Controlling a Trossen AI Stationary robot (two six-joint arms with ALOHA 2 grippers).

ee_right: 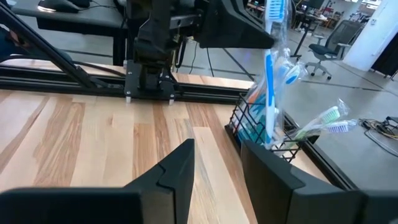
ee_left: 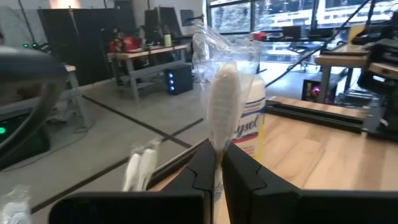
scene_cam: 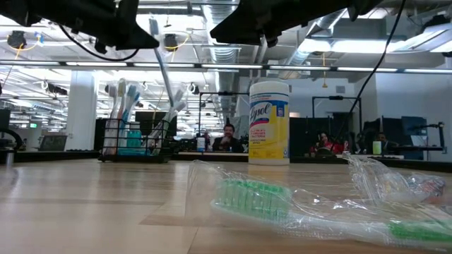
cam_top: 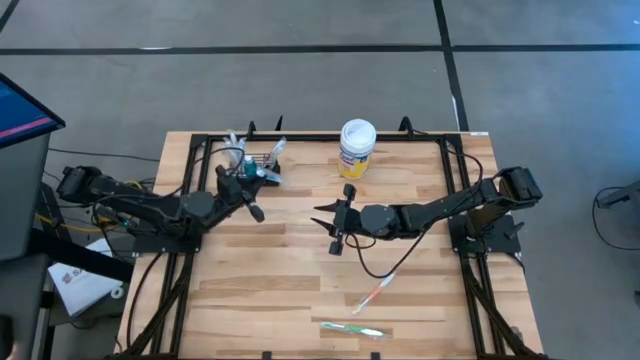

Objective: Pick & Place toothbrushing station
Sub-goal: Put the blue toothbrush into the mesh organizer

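Counter (cam_top: 300, 290) bearing wire-mesh basket (cam_top: 255, 163) at far left edge. Left tool (cam_top: 243, 172) hovering beside it — clenching wrapped toothbrush (ee_left: 222, 106); right tool (cam_top: 335, 217) standing released mid-counter. Risking snagged wrapper on bars — tipping basket.
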